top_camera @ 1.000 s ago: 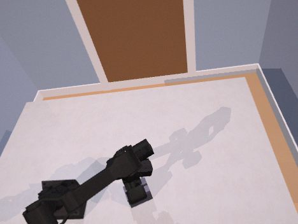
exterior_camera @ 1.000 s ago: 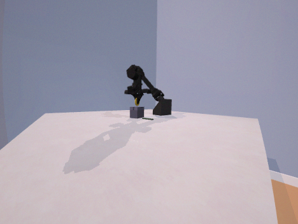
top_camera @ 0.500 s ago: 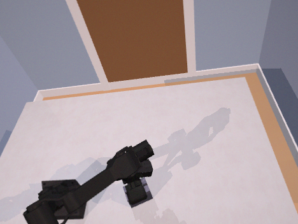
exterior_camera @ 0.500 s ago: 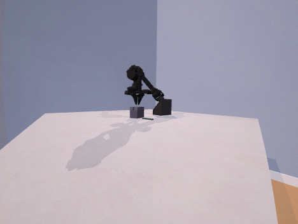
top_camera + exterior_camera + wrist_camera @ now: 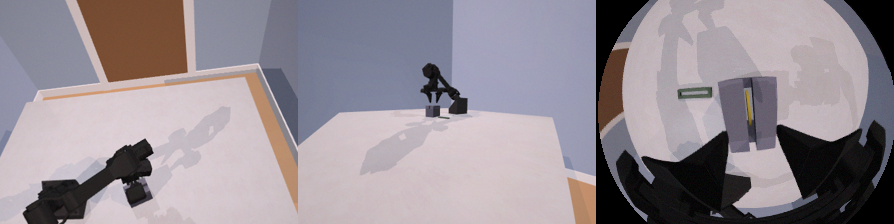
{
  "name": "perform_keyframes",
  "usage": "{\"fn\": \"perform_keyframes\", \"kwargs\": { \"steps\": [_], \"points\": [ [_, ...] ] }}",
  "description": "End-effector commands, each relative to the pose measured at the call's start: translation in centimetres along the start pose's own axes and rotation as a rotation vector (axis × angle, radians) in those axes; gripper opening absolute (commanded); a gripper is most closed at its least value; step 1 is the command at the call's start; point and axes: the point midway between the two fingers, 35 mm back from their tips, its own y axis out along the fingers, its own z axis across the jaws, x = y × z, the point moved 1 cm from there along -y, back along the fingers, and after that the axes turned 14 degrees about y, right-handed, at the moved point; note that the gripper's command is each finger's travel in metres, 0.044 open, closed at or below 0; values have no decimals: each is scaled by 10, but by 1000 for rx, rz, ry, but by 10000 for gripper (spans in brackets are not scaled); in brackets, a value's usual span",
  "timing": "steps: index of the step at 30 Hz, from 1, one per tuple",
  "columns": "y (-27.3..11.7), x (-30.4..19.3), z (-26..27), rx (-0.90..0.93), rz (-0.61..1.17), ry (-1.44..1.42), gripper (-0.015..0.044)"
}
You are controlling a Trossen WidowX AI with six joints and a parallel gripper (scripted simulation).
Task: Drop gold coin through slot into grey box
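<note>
The grey box [image 5: 148, 195] [image 5: 432, 112] [image 5: 766, 102] stands on the table with its slotted lid up. The gold coin [image 5: 749, 107] shows as a thin yellow edge within the slot in the wrist view. No part of it shows above the box in the exterior view; how deep it sits is unclear. My gripper [image 5: 433, 102] [image 5: 752, 132] is open and empty, its fingertips apart above the box. The dark-green holder [image 5: 444, 118] [image 5: 695, 97] lies empty beside the box. It is hidden in the top view.
The arm's base [image 5: 65, 198] [image 5: 458, 106] stands on the white table [image 5: 79, 127] [image 5: 476, 159] near the box and holder. The arm's shadow falls across the table. A brown panel [image 5: 137, 38] and blue-grey walls lie beyond the table edge.
</note>
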Motion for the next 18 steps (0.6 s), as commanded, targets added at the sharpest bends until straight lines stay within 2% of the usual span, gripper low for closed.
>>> {"fn": "perform_keyframes", "kwargs": {
  "steps": [1, 4, 6, 9, 18],
  "points": [
    [-13, 2, 1, 7, -10, 8, 318],
    [-16, 2, 1, 7, -10, 7, 397],
    [-35, 1, 1, 4, -7, 3, 440],
    [-56, -3, 0, -1, -4, -1, 440],
    [-56, -3, 0, -1, -4, -1, 440]
  ]
}}
